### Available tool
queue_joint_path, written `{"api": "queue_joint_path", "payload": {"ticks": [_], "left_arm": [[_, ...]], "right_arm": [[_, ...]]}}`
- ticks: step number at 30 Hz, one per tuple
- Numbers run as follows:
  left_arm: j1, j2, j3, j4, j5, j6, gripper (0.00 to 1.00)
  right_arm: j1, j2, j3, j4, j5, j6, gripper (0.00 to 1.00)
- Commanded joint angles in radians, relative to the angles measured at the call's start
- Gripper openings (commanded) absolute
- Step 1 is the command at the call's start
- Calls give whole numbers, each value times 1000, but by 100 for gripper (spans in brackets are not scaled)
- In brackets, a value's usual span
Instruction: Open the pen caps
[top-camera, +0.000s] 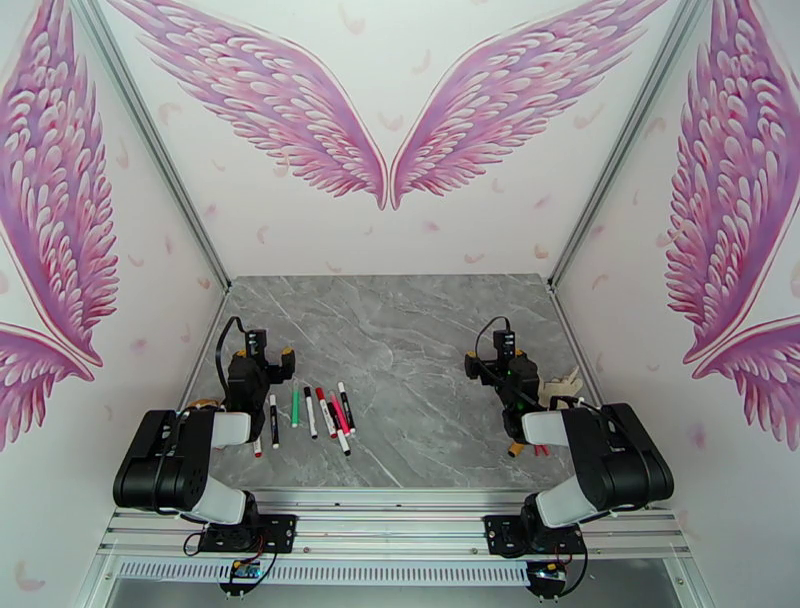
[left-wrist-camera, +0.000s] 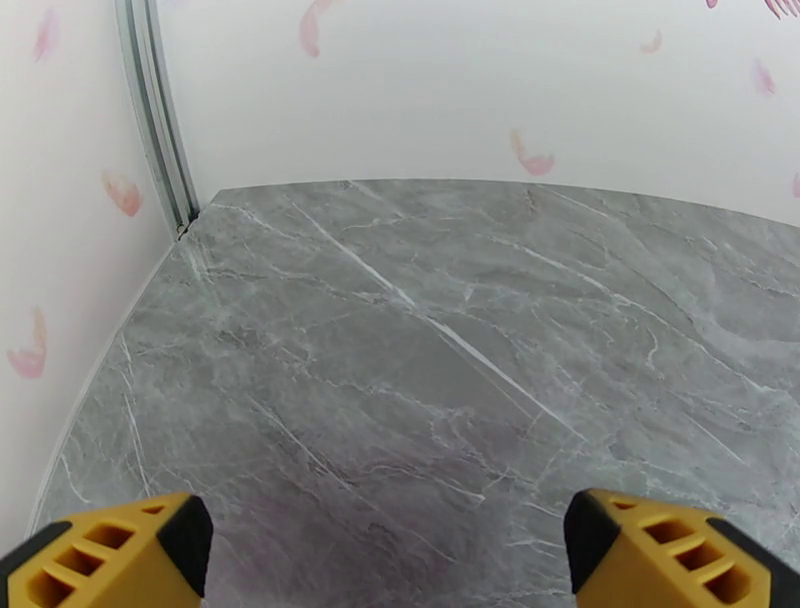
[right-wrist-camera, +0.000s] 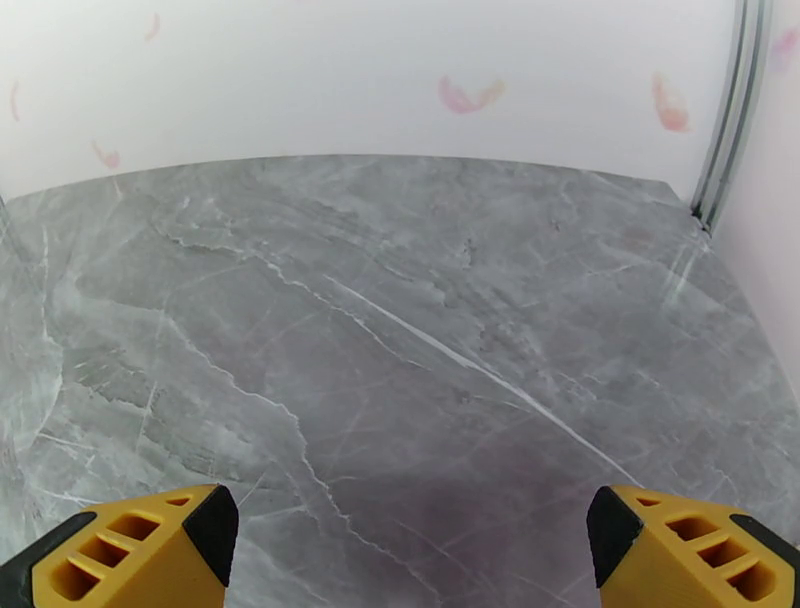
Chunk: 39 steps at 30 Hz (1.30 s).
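Observation:
Several thin pens (top-camera: 310, 412) lie side by side on the grey marble table (top-camera: 420, 340), near its front left. Most have white barrels; one is green (top-camera: 296, 405) and one is red (top-camera: 326, 411). Their coloured ends look like pen caps (top-camera: 341, 387), too small to tell whether they are seated. My left gripper (top-camera: 264, 356) hovers open just left of and behind the row, nothing between its yellow fingertips (left-wrist-camera: 110, 560). My right gripper (top-camera: 497, 360) stands open over the table's right side, far from the pens, fingertips (right-wrist-camera: 690, 550) wide apart.
A beige object (top-camera: 566, 384) rests by the right wall next to the right arm. Small red pieces (top-camera: 540, 450) lie under the right arm near the front edge. White walls close in the table on three sides.

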Motion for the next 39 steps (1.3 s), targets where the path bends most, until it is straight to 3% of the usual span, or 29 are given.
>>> {"api": "queue_joint_path", "payload": {"ticks": [1,18,23,29,33,39], "left_arm": [[2,3,18,-16,14,5,99],[2,-8,-11,30,-7,-2,99],[-2,-52,-26,19,-13,1,99],[-10,-155,74,-271,-56,-6,99],[-24,-210,190,-603,-109,-34,99],[-51,-306,323,-964,-184,-131,99]], "right_arm": [[-6,7,22,-6,-11,-14,99],[-8,0,-31,85,-2,-3,99],[-8,-37,-4,7,1,-7,99],[-7,-94,60,-159,-6,-9,99],[-5,-142,150,-367,-30,-2,99],[-4,-185,284,-606,-42,73,99]]}}
